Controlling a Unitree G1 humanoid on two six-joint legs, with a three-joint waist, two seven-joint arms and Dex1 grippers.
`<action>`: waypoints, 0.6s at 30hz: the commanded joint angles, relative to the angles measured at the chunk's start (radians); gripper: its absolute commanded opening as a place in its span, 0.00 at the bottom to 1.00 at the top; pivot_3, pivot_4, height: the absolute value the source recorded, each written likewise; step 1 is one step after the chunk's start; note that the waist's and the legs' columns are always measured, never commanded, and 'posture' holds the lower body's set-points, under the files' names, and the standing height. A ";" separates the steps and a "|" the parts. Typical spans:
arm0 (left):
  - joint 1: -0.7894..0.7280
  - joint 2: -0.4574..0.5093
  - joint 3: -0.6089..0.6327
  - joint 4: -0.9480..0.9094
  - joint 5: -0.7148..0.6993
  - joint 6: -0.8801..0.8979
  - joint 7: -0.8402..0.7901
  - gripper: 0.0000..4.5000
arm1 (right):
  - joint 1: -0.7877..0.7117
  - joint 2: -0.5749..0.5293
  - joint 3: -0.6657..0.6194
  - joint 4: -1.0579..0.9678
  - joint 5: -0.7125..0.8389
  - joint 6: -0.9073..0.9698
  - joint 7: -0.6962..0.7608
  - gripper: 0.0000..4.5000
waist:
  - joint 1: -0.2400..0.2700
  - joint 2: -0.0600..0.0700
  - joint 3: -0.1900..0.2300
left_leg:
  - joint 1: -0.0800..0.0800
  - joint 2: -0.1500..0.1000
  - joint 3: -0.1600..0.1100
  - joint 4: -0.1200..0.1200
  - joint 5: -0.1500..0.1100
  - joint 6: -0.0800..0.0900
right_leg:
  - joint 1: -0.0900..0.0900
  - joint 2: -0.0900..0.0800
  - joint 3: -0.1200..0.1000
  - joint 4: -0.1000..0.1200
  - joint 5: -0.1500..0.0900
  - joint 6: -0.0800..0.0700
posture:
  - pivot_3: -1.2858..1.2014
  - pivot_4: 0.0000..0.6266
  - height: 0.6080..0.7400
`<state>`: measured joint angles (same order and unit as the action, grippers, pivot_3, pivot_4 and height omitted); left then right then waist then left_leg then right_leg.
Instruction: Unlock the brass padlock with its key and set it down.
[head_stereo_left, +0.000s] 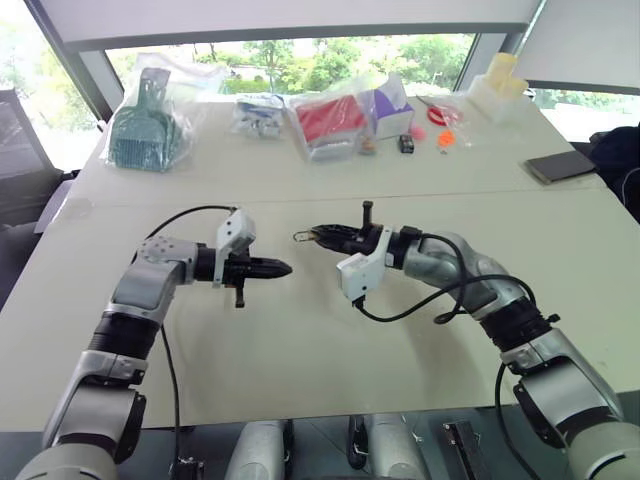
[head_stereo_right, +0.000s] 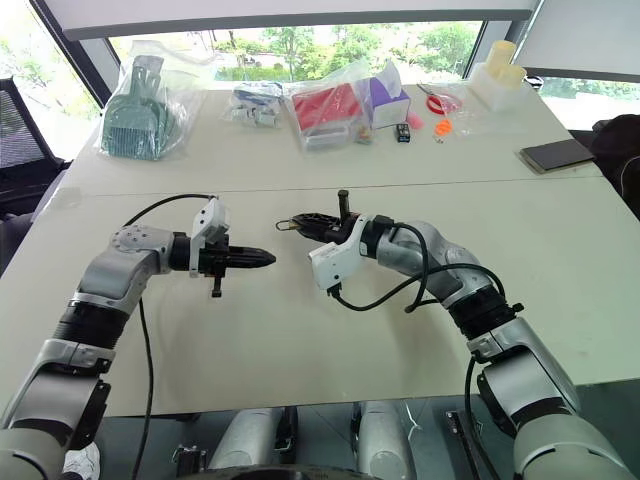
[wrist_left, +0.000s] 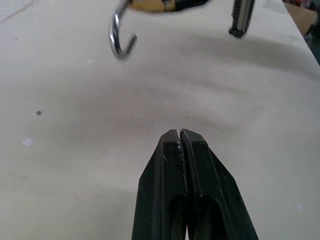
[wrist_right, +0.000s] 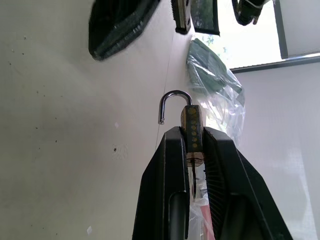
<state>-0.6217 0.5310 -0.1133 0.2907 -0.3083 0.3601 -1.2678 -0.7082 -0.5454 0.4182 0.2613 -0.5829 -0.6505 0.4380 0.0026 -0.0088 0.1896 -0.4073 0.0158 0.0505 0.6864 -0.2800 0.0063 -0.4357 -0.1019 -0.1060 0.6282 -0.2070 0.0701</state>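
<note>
My right gripper is shut on the brass padlock and holds it above the white table. The padlock's silvery shackle stands swung open, and its hook points toward the left gripper. A thin silvery piece, apparently the key, sits at the padlock's bottom end, deep between the right fingers. My left gripper is shut with nothing visible between its fingers. It hovers a short gap to the left of the padlock, tip facing it, slightly lower.
Along the table's far edge lie a green item in a plastic bag, a red pack in plastic, a purple box and small coloured clutter. A dark notebook lies far right. Black cables hang from both wrists.
</note>
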 joint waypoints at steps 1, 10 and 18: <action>-0.044 -0.019 0.052 0.002 -0.032 0.000 0.040 0.01 | -0.004 0.013 -0.020 -0.046 0.027 0.004 0.000 0.00 | -0.001 0.000 0.000 | 0.000 0.000 0.000 0.000 0.000 0.000 | 0.000 0.000 0.000 0.000 0.000 0.000 | 0.52 0.24 1.00; -0.061 -0.027 0.058 0.033 -0.028 -0.027 0.070 0.01 | 0.023 0.020 -0.020 -0.083 0.039 0.028 0.027 0.00 | -0.004 0.000 0.000 | 0.000 0.000 0.000 0.000 0.000 0.000 | 0.000 0.000 0.000 0.000 0.000 0.000 | 0.52 0.24 1.00; -0.022 0.019 0.022 0.015 -0.003 -0.037 0.032 0.01 | 0.021 0.016 -0.021 -0.058 0.029 0.038 0.027 0.00 | -0.011 0.000 0.000 | 0.000 0.000 0.000 0.000 0.000 0.000 | 0.000 0.000 0.000 0.000 0.000 0.000 | 0.52 0.24 1.00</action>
<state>-0.6561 0.5289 -0.0942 0.3352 -0.3185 0.3412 -1.2198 -0.6809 -0.5296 0.4184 0.2182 -0.5662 -0.6152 0.4726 -0.0088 -0.0088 0.1896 -0.4072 0.0158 0.0509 0.6863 -0.2800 0.0063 -0.4357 -0.1019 -0.1059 0.6282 -0.2070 0.0702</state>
